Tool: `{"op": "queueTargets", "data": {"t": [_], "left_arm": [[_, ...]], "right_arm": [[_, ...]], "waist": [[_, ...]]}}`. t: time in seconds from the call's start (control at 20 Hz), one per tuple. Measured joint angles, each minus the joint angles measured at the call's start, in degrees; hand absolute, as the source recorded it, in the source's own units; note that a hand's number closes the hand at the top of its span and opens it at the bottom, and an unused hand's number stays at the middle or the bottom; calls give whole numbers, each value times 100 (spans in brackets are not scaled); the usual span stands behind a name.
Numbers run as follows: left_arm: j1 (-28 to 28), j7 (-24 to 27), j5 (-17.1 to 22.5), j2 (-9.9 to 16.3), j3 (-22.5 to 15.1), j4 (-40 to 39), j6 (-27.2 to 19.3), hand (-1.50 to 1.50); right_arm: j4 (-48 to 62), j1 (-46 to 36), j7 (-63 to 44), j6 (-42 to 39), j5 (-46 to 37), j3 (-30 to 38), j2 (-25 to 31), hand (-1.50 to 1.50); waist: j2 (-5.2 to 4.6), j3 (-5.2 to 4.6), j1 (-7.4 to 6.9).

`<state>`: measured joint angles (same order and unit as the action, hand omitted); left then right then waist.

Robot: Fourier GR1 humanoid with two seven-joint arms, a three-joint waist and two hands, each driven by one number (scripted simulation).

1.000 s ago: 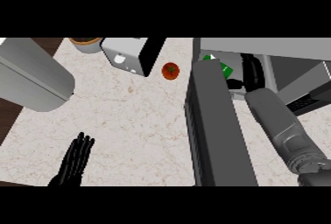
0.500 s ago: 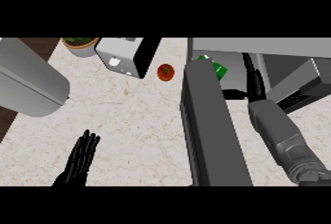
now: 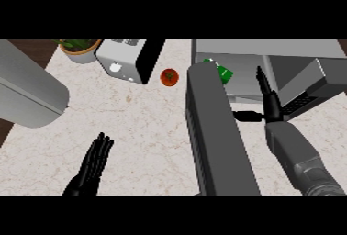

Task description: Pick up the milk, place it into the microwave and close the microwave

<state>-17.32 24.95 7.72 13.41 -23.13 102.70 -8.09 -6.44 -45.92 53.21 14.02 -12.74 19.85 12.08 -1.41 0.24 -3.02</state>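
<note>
The milk [image 3: 225, 73] shows as a green and white carton inside the microwave [image 3: 271, 53], mostly hidden behind the open door [image 3: 215, 133], which juts toward me as a long dark grey slab. My right hand [image 3: 270, 98] is to the right of the carton, fingers straight and pointing into the cavity, thumb sticking out left; it holds nothing. My left hand [image 3: 92, 165] rests open on the counter at the lower left, fingers up.
A red tomato [image 3: 169, 76] lies on the marble counter [image 3: 129, 119] left of the door. A toaster [image 3: 129, 59] and a potted plant [image 3: 80, 48] stand at the back left. A large grey cylinder [image 3: 27, 92] fills the left edge.
The view has shifted, so everything sits lower and further left in the picture. My right hand has drawn back from the carton, which stays inside the microwave. The left hand has moved a little to the right.
</note>
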Motion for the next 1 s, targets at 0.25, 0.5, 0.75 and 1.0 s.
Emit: {"op": "queueTargets", "data": {"t": [0.25,0.5,0.75,1.0], "left_arm": [[146,-94,-117,-141,-83,-151,-59,-150],[188,-138,-198,-247,-149,-130,-95,-150],[316,-283,-73,-288,-270,-232,143,150],[397,-516,-211,-104,-345,-309,300,150]], "right_arm": [[-15,464,319,-621,67,14,-37,-150],[-137,904,571,-1178,157,13,-72,-150],[-324,1383,724,-1948,373,106,-38,-150],[-725,1725,631,-2333,528,63,-63,-150]], "waist": [[39,-4,81],[81,-10,161],[108,-13,250],[150,-20,321]]}}
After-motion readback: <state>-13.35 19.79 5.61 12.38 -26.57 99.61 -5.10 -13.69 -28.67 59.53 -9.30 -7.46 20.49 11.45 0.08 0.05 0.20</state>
